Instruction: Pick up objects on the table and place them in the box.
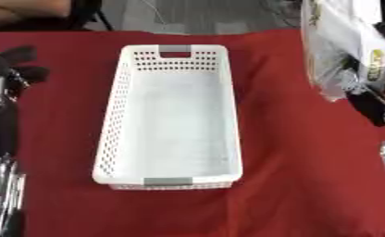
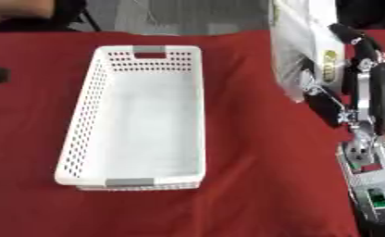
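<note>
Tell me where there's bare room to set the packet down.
The white basket is empty inside. Bare red cloth lies between the basket and the right hand, which holds the white packet. Left edge is crowded by the left hand.

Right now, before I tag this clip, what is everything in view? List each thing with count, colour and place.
basket: one, white with perforated walls and grey handle patches, middle of the table, nothing visible inside.
tablecloth: one, red, covering the table.
package: one, white and clear with some yellow print, held up above the table's right side.
person's arm: one, bare, at the far left edge beyond the table, touching nothing.
right hand: one, black, upper right, fingers and thumb curled round the package.
left hand: one, black, at the left edge above the cloth; finger pose unclear.
</note>
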Robot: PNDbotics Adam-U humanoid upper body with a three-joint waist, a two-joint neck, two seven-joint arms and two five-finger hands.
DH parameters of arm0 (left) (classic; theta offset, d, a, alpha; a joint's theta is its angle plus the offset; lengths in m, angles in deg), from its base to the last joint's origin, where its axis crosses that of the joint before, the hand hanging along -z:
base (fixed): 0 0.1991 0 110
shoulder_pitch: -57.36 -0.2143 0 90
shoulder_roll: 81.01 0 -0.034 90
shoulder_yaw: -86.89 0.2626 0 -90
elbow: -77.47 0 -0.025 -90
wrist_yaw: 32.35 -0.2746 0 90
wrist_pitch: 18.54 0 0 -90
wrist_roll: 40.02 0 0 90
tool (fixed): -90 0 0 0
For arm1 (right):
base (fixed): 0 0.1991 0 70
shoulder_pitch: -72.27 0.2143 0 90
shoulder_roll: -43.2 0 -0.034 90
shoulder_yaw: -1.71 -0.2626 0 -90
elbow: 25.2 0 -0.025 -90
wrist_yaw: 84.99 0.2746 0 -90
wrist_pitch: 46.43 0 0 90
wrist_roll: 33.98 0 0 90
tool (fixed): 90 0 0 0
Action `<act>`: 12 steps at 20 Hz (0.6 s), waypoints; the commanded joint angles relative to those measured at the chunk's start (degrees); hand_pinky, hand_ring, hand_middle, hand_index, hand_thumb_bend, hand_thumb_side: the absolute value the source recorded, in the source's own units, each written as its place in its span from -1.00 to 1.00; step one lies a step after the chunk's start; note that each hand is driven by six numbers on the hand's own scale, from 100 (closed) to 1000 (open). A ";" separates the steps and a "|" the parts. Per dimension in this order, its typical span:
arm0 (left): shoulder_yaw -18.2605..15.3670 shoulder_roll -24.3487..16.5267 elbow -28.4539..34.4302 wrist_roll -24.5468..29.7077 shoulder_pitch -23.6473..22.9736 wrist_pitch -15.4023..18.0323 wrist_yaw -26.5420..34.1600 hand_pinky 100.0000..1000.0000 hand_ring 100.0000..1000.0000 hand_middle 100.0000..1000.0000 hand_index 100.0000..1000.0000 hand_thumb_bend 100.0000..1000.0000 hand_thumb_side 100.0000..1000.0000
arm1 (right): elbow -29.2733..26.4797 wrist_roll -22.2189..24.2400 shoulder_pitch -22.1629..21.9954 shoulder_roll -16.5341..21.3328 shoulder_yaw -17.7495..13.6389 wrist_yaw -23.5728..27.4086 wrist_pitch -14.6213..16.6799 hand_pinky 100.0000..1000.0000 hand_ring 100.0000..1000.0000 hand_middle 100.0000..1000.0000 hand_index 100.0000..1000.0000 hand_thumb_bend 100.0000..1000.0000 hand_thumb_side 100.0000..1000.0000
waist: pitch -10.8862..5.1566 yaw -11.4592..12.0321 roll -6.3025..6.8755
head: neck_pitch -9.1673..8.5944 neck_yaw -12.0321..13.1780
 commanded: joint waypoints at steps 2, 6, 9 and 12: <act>0.12 -1.03 0.59 0.21 0.40 0.17 0.09 0.27 0.12 0.52 0.42 -1.00 1.00 | -2.49 1.42 2.36 2.22 1.84 1.18 1.31 -1.00 -1.00 -1.00 -0.64 -1.00 -1.00 | -0.77 0.16 -0.04 | -0.50 -0.54; 0.26 -1.07 0.45 0.34 0.36 0.19 0.12 0.27 0.12 0.52 0.42 -1.00 1.00 | -4.07 3.47 5.25 2.95 4.43 2.66 2.97 -1.00 -1.00 -1.00 -0.64 -1.00 -1.00 | -0.90 0.34 -0.07 | -0.41 -0.78; 0.37 -1.06 0.34 0.46 0.34 0.21 0.15 0.27 0.12 0.52 0.42 -1.00 1.00 | -4.97 5.13 8.20 2.67 6.13 3.77 3.85 -1.00 -1.00 -1.00 -0.65 -1.00 -1.00 | -0.99 0.52 -0.04 | -0.42 -0.97; 0.47 -1.05 0.28 0.57 0.30 0.27 0.19 0.27 0.12 0.52 0.42 -1.00 1.00 | -6.06 6.29 11.52 1.87 7.36 5.19 4.34 -1.00 -1.00 -1.00 -0.66 -1.00 -1.00 | -1.06 0.72 0.04 | -0.34 -1.22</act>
